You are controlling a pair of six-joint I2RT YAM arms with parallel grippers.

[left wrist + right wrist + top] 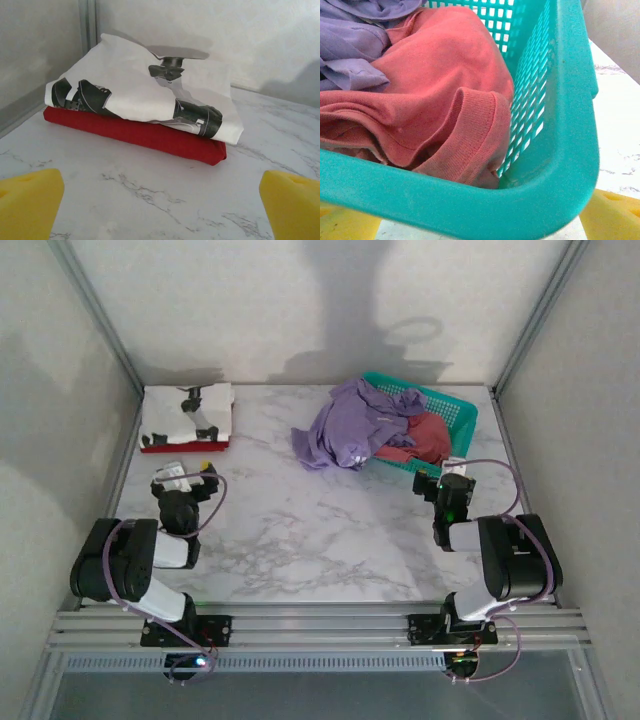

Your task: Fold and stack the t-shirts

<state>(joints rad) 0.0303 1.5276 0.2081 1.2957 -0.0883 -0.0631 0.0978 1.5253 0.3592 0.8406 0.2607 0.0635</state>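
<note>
A folded white t-shirt with black print lies on a folded red one at the far left. In the left wrist view the white shirt tops the red one. My left gripper sits just short of this stack, open, with bare marble between its yellow pads. Lavender t-shirts spill from the teal basket over the table. A coral-red t-shirt lies crumpled inside the basket beside lavender cloth. My right gripper is open, right at the basket's near rim.
The teal mesh basket stands at the far right; its near corner is close in front of the right wrist camera. Metal frame posts and grey walls enclose the marble table.
</note>
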